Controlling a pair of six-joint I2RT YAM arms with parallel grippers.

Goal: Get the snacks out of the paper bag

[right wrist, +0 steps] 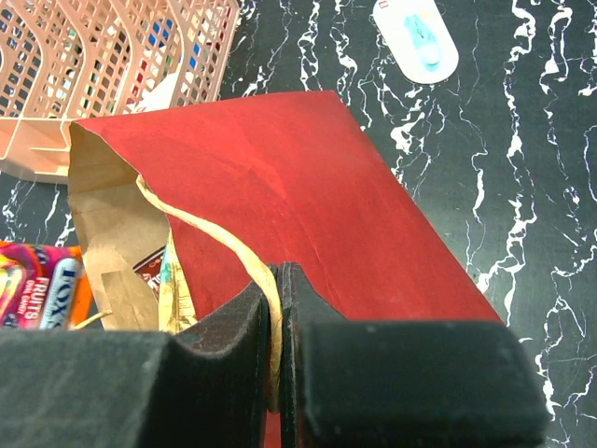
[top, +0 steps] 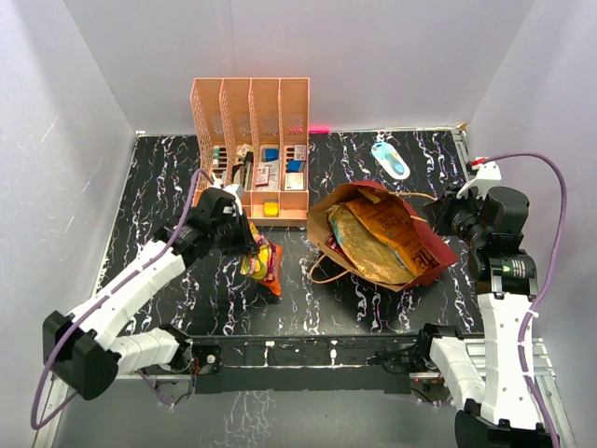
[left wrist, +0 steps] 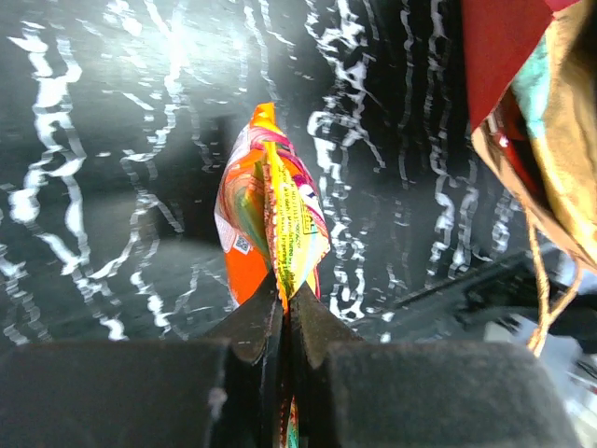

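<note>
The dark red paper bag lies on its side mid-table, its brown mouth facing left; it also shows in the right wrist view. A mustard-gold chip bag and other packets lie inside it. My right gripper is shut on the bag's thin loop handle at the bag's right end. My left gripper is shut on the orange-red candy bag, which hangs down to the table left of the bag.
A peach slotted organiser with small items stands at the back, behind the left gripper. A light-blue-and-white oval packet lies at the back right. White walls enclose the black marbled table.
</note>
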